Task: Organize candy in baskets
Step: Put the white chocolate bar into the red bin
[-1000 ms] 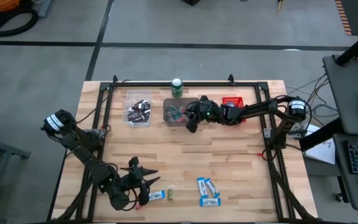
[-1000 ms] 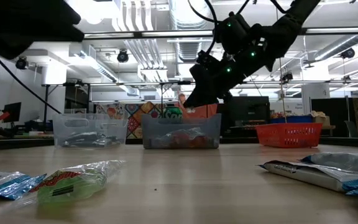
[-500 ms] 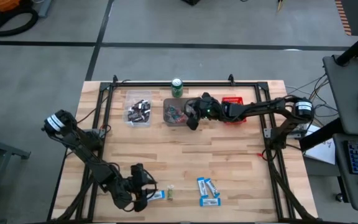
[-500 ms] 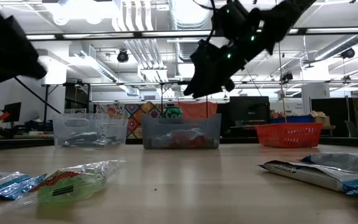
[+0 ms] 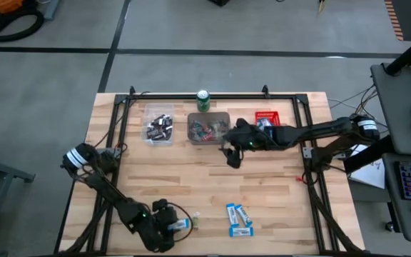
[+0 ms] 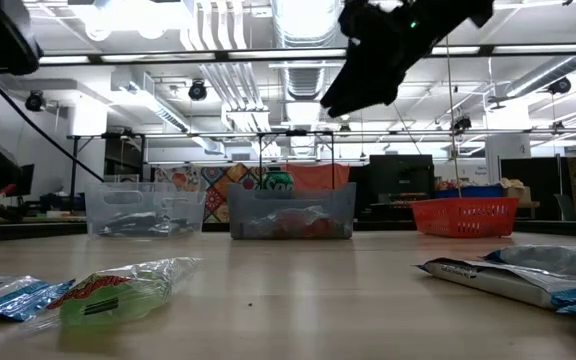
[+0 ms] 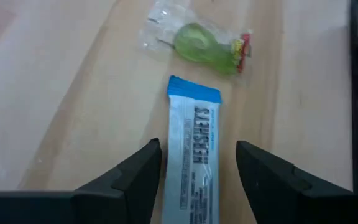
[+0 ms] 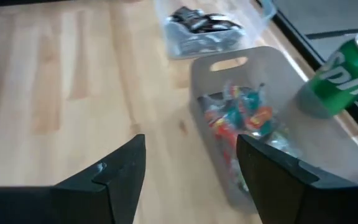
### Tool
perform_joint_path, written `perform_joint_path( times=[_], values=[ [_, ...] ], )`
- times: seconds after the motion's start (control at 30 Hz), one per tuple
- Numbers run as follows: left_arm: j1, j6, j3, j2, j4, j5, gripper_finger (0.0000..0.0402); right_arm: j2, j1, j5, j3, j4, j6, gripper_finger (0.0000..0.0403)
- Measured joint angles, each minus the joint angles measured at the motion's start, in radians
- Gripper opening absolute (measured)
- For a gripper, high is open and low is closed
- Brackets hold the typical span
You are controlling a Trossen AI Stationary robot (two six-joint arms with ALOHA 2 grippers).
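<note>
A blue-and-white candy bar [image 7: 194,155] lies flat on the table near its front left. My left gripper [image 7: 199,148] is open, one finger on either side of the bar without touching it; in the high view the gripper [image 5: 170,227] is right beside the bar [image 5: 181,224]. A green wrapped candy [image 7: 207,46] lies just past the bar. My right gripper [image 5: 230,155] hangs open in the air, just on the near side of the grey basket [image 8: 272,134] of colourful candy. The clear basket [image 5: 159,127] holds dark bars. The red basket [image 5: 266,118] stands to the right.
A green drink can [image 5: 203,100] stands behind the grey basket. More blue-and-white bars [image 5: 238,220] lie at the front middle of the table. A black frame [image 5: 123,121] runs around the table's edges. Bare wood lies between the baskets and the front candy.
My left gripper has sunk toward the table's near edge and tipped downward over the blue-and-white bar. My right gripper has risen and drawn back from over the grey basket toward the near edge.
</note>
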Motion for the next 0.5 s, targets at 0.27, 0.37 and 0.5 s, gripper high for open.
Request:
perform_joint_path(
  times=[0.27,0.37,0.5],
  values=[
    [-0.005,-0.074,0.182,0.091,-0.309,-0.006,0.0167,-0.033,0.137,0.0,-0.009,-0.044,0.059,0.0228],
    [-0.005,-0.078,0.195,0.101,-0.35,-0.008,0.0144,-0.025,0.181,0.014,-0.012,-0.04,0.086,0.0224],
    [-0.007,-0.076,0.179,0.101,-0.357,-0.011,0.0103,-0.014,0.237,0.019,-0.018,-0.044,0.111,0.0223]
  ],
)
